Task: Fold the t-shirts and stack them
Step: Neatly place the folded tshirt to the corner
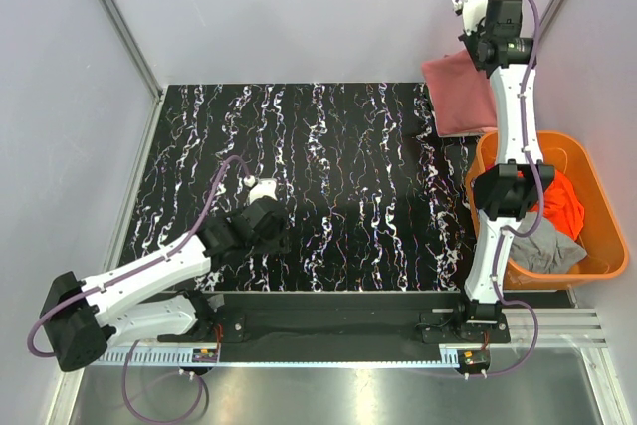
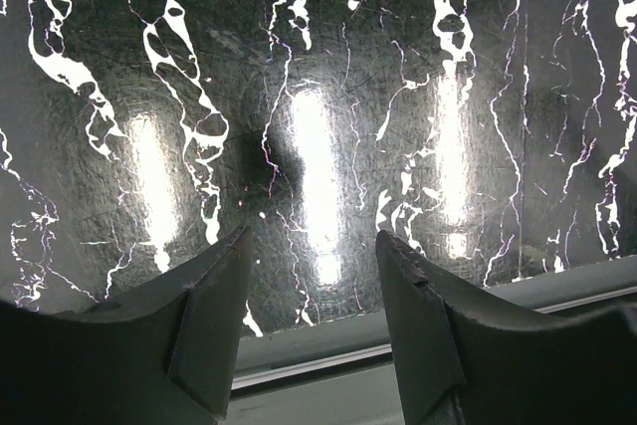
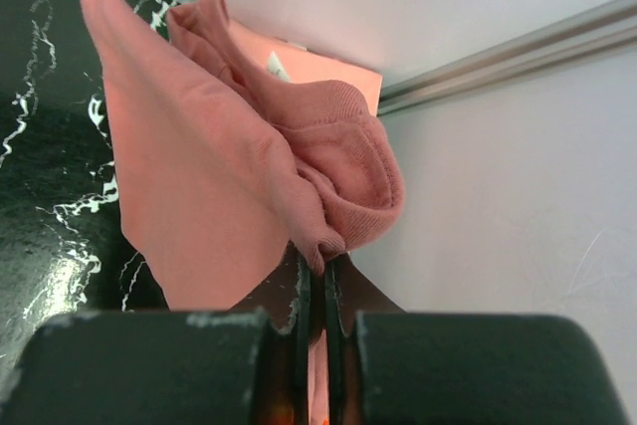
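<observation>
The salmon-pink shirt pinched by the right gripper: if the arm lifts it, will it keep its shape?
Probably not: the salmon-pink t-shirt sags in loose folds from the right gripper, so it should drape. It seems light, as a pinch on one small bunch holds the raised cloth. That narrow grip might slip if the cloth drags on the table.

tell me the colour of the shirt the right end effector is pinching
Salmon-pink; the shirt shows best in the right wrist view.
</observation>
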Controlling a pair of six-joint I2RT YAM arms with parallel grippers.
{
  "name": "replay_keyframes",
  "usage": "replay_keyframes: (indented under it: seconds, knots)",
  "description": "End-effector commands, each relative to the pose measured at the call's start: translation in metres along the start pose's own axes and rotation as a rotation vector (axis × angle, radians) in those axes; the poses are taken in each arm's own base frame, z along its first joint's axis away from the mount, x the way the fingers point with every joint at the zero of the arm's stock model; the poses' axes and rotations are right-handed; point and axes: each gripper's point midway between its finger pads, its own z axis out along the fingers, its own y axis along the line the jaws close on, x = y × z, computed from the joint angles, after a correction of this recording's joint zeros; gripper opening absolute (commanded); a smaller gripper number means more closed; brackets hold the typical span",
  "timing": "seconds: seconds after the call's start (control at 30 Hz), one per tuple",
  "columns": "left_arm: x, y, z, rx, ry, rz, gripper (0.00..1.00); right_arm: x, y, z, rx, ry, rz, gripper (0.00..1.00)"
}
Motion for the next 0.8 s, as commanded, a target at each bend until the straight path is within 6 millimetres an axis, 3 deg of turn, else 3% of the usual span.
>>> replay_keyframes:
  seconds: [0.0,0.33,0.77]
  knots:
    - [-0.011,-0.012,-0.001,0.04,-0.026,-0.008,0.57,-0.021,-0.02,0.0,0.056,-0.09,0.038,0.0]
    - [-0.015,-0.016,0.001,0.04,-0.018,0.016,0.57,-0.01,-0.028,0.022,0.072,-0.078,0.081,0.0]
    - [-0.018,-0.018,0.007,0.035,0.004,0.048,0.57,-0.014,-0.041,0.043,0.123,-0.123,0.104,0.0]
